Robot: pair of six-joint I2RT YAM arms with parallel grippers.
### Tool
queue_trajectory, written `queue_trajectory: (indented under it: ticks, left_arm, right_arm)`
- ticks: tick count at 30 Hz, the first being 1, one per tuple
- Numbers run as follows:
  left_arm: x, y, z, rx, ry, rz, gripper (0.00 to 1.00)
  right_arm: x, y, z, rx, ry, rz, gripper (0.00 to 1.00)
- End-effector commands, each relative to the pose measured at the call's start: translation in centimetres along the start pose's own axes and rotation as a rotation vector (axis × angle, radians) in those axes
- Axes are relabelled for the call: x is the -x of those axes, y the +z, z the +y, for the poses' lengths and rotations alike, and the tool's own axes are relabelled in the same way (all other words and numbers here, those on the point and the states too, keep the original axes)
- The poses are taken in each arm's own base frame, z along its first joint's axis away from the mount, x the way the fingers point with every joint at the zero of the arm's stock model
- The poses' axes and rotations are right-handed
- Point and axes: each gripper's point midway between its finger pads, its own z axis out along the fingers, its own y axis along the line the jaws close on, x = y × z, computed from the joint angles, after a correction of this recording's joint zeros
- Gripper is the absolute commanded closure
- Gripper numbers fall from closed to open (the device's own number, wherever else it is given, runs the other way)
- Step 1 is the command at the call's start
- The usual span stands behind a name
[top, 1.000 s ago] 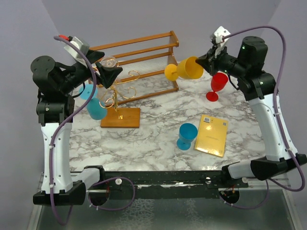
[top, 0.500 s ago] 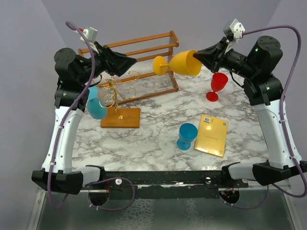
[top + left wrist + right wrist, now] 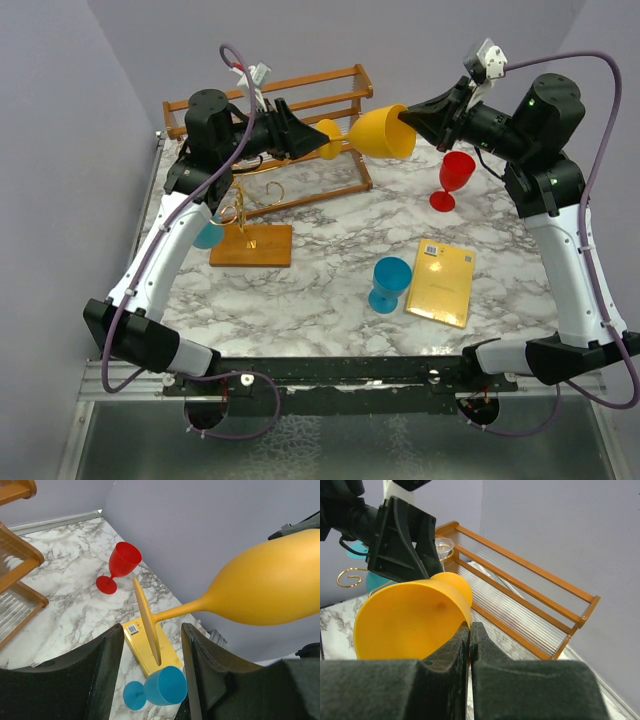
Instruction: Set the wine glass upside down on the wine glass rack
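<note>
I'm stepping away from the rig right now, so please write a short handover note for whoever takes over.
Right gripper: shut on the rim of the yellow wine glass, held sideways in the air.
Left gripper: open, fingers either side of the foot, not yet gripping.
Wine glass rack: on the table, under the left arm.
Done: glass lifted, offered.
Left: left takes foot, right releases, hang glass upside down on rack.

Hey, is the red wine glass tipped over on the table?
No, the red wine glass stands upright on its foot on the marble table.
</note>
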Motion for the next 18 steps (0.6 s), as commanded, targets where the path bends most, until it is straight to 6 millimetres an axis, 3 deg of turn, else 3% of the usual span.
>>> queue_trajectory:
  ticks: [1, 8, 15, 18]
  left_arm:
    - [0.9, 0.8, -0.8, -0.002, 0.013, -0.024, 0.52]
    - [0.4, 1.6, -0.2, 0.014, 0.003, -0.010, 0.66]
    - [0.1, 1.6, 0.2, 0.037, 0.005, -0.004, 0.68]
    - [-0.2, 1.7, 0.3, 0.042, -0.002, 0.004, 0.77]
  right_arm:
    - [0.5, 0.2, 0.0, 0.003, -0.024, -0.024, 0.99]
    - [0.0, 0.1, -0.3, -0.018, -0.041, -0.016, 0.99]
    - [-0.3, -0.1, -0.5, -0.030, -0.056, -0.010, 0.99]
    - [-0.2, -0.1, -0.4, -0.031, -0.058, -0.014, 0.99]
